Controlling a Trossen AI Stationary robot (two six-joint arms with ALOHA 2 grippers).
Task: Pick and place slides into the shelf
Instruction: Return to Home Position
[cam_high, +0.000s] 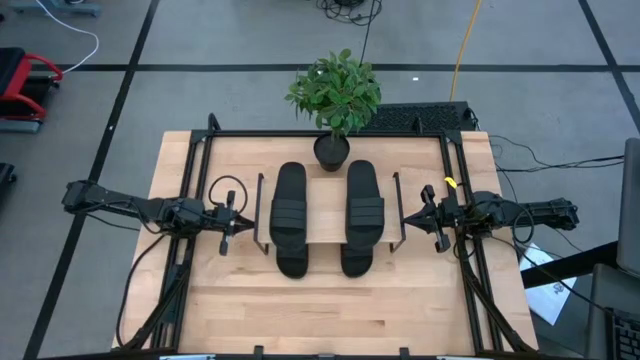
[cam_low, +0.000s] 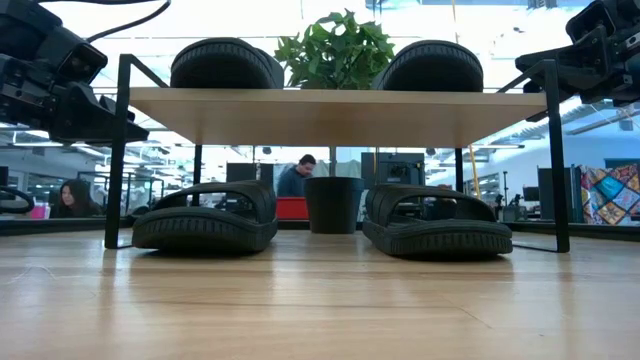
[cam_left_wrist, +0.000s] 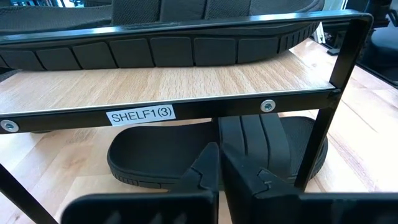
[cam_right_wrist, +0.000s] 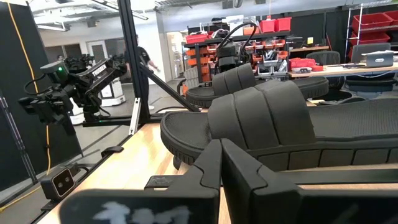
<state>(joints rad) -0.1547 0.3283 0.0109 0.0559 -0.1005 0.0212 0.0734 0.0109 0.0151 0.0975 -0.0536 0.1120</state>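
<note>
Two black slides (cam_high: 289, 215) (cam_high: 362, 212) lie side by side on the shelf's light wood top board (cam_high: 327, 210). In the low view two more slides (cam_low: 207, 217) (cam_low: 437, 222) rest sole-down on the table under the board (cam_low: 340, 115). My left gripper (cam_high: 238, 222) (cam_left_wrist: 219, 171) is shut and empty. It hovers just outside the shelf's left wire frame, facing the shelf. My right gripper (cam_high: 412, 216) (cam_right_wrist: 221, 163), also shut and empty, hovers outside the right frame at top-board height.
A potted plant (cam_high: 335, 95) stands at the table's far edge behind the shelf, its pot (cam_low: 332, 205) showing between the lower slides. Black frame rails run along the table's left and right sides. Bare tabletop (cam_high: 330, 310) lies toward the near edge. People sit in the room beyond.
</note>
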